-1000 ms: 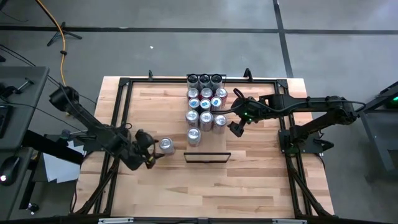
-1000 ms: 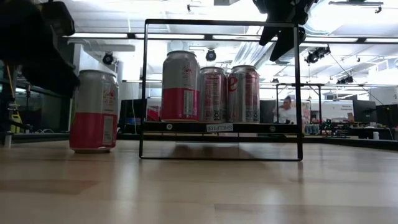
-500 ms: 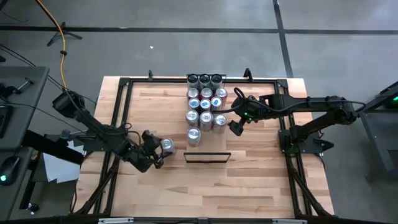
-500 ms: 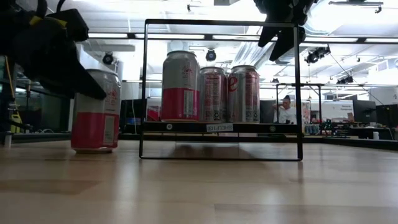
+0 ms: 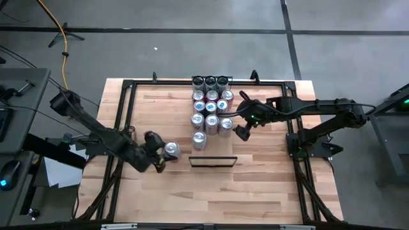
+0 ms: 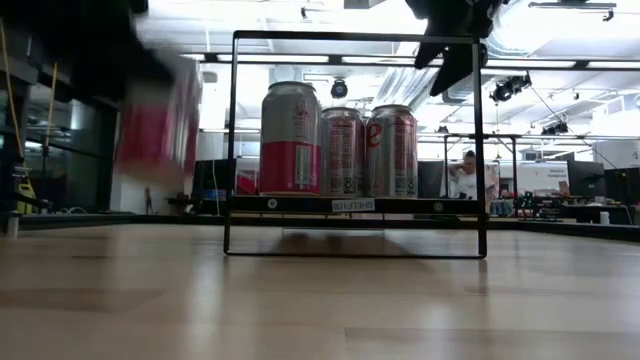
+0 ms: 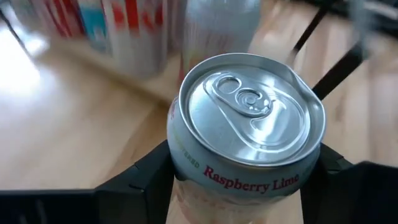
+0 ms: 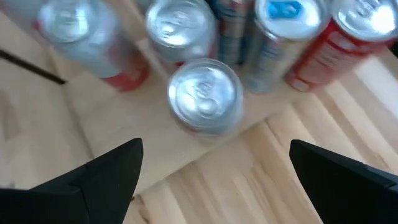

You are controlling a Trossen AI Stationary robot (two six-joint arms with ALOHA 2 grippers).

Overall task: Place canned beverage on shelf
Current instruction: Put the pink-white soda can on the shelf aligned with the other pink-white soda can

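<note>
The Raspberry Lime can [image 7: 249,134] sits clamped upright between the left gripper [image 5: 161,153] fingers [image 7: 146,174], just left of the shelf [image 5: 211,137], lifted off the tabletop [image 5: 255,185]; other cans [image 5: 211,102] crowd the shelf; the right gripper [image 5: 241,131] hovers wide open and empty at the shelf's right edge.

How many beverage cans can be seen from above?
14, though some may be hidden: thirteen stand grouped on the shelf, one can sits in the left pincer, beside the shelf.
</note>
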